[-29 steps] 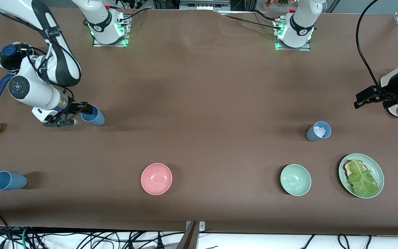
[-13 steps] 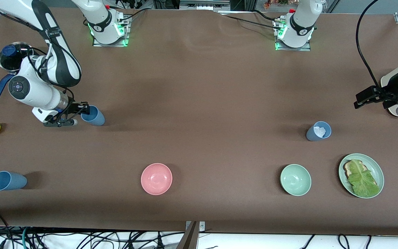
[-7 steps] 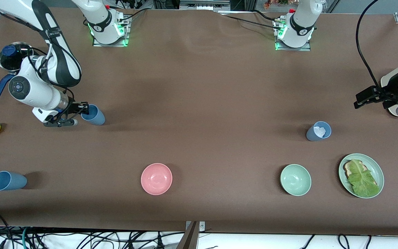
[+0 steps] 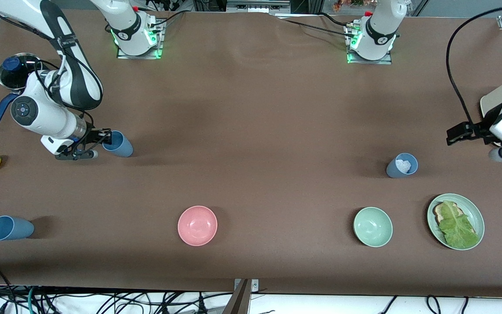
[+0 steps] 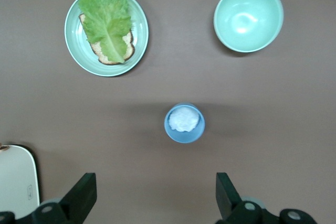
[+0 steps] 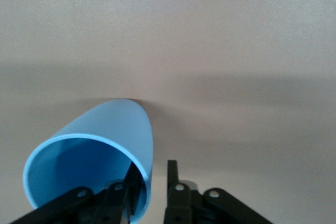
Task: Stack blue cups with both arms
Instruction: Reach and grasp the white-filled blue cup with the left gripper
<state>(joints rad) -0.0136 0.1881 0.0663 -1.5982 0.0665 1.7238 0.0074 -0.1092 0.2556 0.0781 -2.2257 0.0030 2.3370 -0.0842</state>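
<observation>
Even, bright overhead light covers the brown surface (image 4: 251, 131), and soft shadows fall from each cup toward the table's middle. Green lamps glow at both arm bases. The right wrist view looks hazy and pale, its blue cup (image 6: 94, 150) blurred at close range.

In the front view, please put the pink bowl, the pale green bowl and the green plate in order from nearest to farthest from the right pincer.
The right pincer is at a blue cup toward the right arm's end of the table.
1. Pink bowl: nearest, near the table's middle.
2. Pale green bowl: toward the left arm's end.
3. Green plate with lettuce: farthest, beside that bowl, closest to the left arm's end.
</observation>
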